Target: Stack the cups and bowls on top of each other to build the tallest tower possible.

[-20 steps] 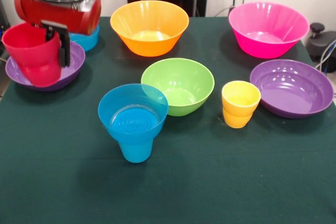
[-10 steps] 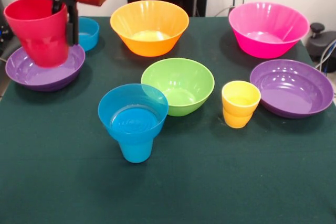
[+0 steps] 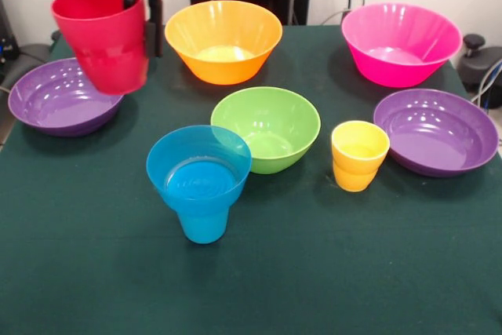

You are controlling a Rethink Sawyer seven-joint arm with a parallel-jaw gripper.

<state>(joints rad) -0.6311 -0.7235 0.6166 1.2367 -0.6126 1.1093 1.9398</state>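
The red arm is seen entering from the top edge at upper left, only its lower housing visible, w/ the hand (image 3: 143, 7) hanging below it. The red cup (image 3: 103, 37) is gripped at its rim: one black finger (image 3: 155, 21) runs down the outside of the cup wall, the other is seen dipping inside the rim. The cup is held upright w/ a slight tilt, lifted clear of the table (image 3: 314, 272), above the gap between the left purple bowl (image 3: 55, 100) and the orange bowl (image 3: 223, 41). A small blue bowl (image 3: 198, 172) is seated on the blue cup (image 3: 202, 221) near the table's front centre, forming the tower so far. The lime green bowl (image 3: 271, 127) sits just behind it, nearly touching. The yellow cup (image 3: 359, 154) stands upright between the green bowl and the right purple bowl (image 3: 435, 131). The pink bowl (image 3: 400, 43) is at the far right corner, well apart from the orange one.
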